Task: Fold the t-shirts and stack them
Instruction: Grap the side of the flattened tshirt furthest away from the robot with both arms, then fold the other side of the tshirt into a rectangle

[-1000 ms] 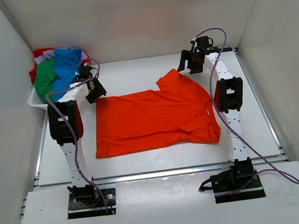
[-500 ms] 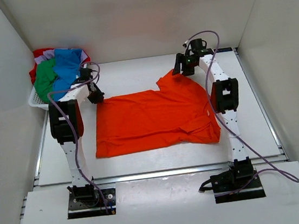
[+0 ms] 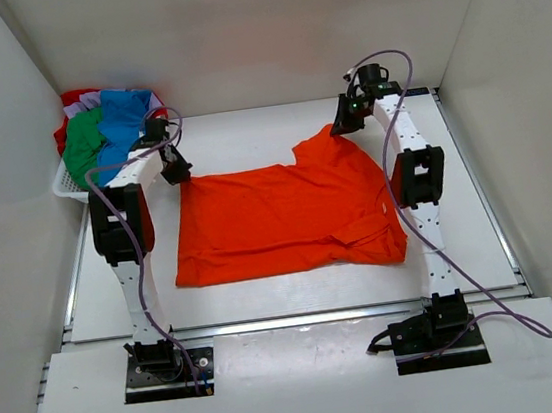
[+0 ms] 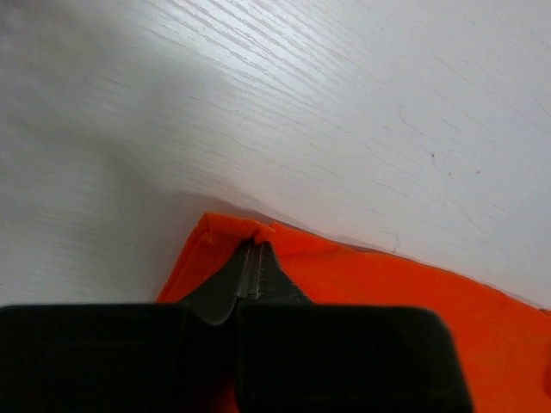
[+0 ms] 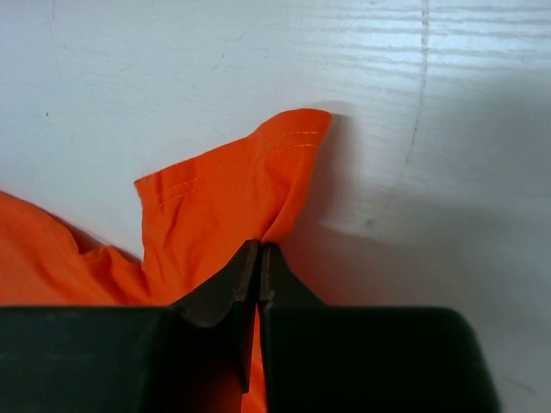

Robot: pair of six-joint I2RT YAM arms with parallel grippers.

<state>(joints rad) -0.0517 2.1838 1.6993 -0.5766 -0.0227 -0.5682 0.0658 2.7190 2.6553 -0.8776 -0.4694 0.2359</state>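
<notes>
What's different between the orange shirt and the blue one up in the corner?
The orange t-shirt lies flat on the table. The blue t-shirt is bunched up in the white basket with the green t-shirt and red t-shirt. The orange t-shirt is pinched at its far edge by the left gripper and the right gripper, while no gripper holds the blue t-shirt. Both are plain bright cloth, and only the orange one is partly folded.

The orange t-shirt (image 3: 278, 221) is matt cloth; table (image 4: 344, 103) wood-grained.
</notes>
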